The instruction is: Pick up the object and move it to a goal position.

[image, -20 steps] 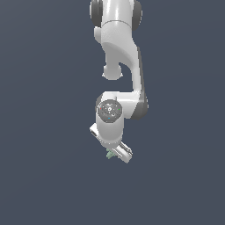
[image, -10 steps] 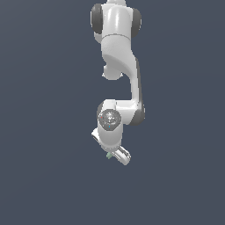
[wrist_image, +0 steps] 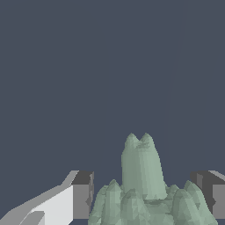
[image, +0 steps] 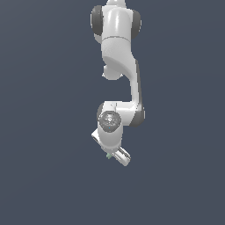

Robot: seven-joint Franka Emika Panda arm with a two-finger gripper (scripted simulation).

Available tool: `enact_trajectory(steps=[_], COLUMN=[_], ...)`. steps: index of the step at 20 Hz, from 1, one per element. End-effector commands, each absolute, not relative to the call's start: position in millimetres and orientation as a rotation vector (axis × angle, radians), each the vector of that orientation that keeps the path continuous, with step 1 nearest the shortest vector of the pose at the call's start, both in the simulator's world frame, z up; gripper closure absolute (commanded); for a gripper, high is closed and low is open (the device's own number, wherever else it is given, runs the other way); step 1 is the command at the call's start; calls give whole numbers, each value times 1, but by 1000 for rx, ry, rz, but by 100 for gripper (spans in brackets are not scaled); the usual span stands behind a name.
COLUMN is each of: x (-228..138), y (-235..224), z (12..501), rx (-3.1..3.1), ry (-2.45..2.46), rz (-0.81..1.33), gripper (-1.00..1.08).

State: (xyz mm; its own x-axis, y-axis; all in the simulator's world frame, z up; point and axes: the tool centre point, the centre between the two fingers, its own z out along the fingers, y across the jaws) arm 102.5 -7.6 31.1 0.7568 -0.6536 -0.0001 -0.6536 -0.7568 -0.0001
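Reaching down through the exterior view as one white jointed arm (image: 117, 57), with grey joints and a round grey cap at the wrist. Ending low in that view in the end effector (image: 115, 154), a white block set at a slant. Showing just a speck of pale green, the object (image: 108, 155), at the end effector's edge on the exterior view's left side, touching or nearly touching the white body; too small there to make out any shape.

Seen far larger from the wrist: a pale grey-green lumpy clump (wrist_image: 145, 189), faceted and bumpy, with a taller twin-peaked column rising from a ring of lower knobs. Sitting between the two fingers (wrist_image: 81, 195), dark grey pads on white bodies, one on each side. Lying against, or just beside, the inner face of the one pad at its lower knobs; reaching close to the other pad as well, with contact there hard to judge. Clenched on the clump by the look of both views, the fingers drawn in to its sides with little or no gap.

Backed everywhere by flat dark slate blue, with no edge, shadow or counter line to place the end effector against.
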Motion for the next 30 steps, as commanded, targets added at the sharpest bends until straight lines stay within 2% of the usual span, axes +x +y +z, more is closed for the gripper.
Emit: enact_trajectory(steps=[1,16,23,30], x=[103,93,74,45], y=[-8,-14,-26,-46], z=[31,47,81,135], rx=[-2944,-2944,-2944,-2942], ry=[1096,1096,1095,1095], rz=[0,0,1,1], gripper=[108,108,108,108])
